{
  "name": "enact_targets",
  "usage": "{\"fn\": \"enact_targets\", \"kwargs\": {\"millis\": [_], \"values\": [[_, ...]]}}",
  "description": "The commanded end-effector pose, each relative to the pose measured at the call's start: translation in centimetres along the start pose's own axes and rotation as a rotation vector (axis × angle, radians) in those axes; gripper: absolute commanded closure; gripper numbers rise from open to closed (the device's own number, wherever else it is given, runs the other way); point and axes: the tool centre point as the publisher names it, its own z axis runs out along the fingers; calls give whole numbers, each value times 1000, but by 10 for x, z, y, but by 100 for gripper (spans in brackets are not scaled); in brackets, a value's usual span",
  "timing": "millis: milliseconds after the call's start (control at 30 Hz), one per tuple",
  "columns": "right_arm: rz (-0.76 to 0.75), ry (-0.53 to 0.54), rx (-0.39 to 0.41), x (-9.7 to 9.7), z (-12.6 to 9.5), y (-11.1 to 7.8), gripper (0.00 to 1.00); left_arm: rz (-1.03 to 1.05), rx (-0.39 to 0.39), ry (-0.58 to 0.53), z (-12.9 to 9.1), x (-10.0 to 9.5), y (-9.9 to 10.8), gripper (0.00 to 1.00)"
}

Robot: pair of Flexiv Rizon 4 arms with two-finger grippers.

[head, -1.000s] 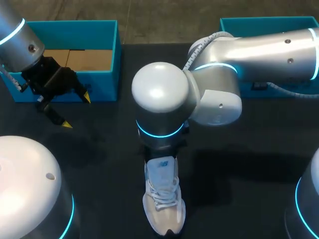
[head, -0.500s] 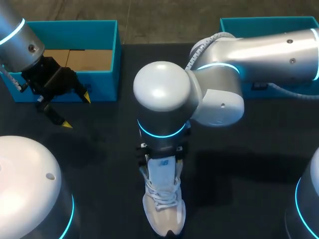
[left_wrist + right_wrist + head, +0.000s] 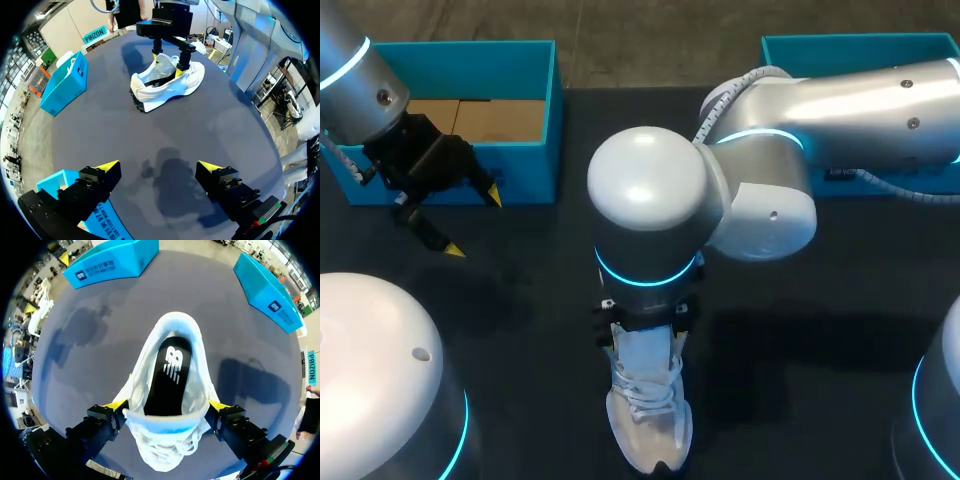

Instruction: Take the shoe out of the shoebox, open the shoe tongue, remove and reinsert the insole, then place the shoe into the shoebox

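Currently the shoe (image 3: pixel 646 415) stands out of its box, upright on its sole on the black table (image 3: pixel 520 340), toe toward the robot. The right gripper (image 3: pixel 167 406) hangs straight over the shoe's throat. Its fingers are spread wide, one yellow tip at each flank of the shoe, level with the tongue (image 3: pixel 160 424). Whether the tips press the upper or merely stand beside it I cannot make out, so I take them as holding nothing. The insole (image 3: pixel 169 372) lies flat and seated inside the shoe. I judge the step in hand to be opening the tongue before the insole is drawn out.

To do it well, the fingers should first narrow until they fit the throat. They should then pinch the tongue's top edge and draw it toward the toe rather than upward, or the light shoe may lift with it. The left gripper (image 3: pixel 472 222) sits well off to the shoe's left, beyond its heel, fingers wide and empty. It could come over and pin the toe.

The tabletop under the shoe looks smooth and dark, so the shoe will probably slide sooner than catch. The left shoebox (image 3: pixel 535 110) and the right shoebox (image 3: pixel 800 50) stand beyond the shoe's heel, both well apart from it. The stretch of table beside the shoe looks enough for laying the insole down.
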Motion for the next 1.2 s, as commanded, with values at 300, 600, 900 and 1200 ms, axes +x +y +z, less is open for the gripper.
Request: {"fn": "enact_targets", "kwargs": {"millis": [300, 600, 900, 1200], "values": [[129, -40, -58, 16, -26, -27, 0, 0, -4, 0, -1, 1, 0, 0], [157, -35, -36, 12, -51, -51, 8, 0, -4, 0, -1, 1, 0, 0], [167, -63, -14, 10, -45, -48, 58, 0, -4, 0, -1, 1, 0, 0], [163, -69, -12, 10, -40, -42, 65, 0, -4, 0, -1, 1, 0, 0]]}}
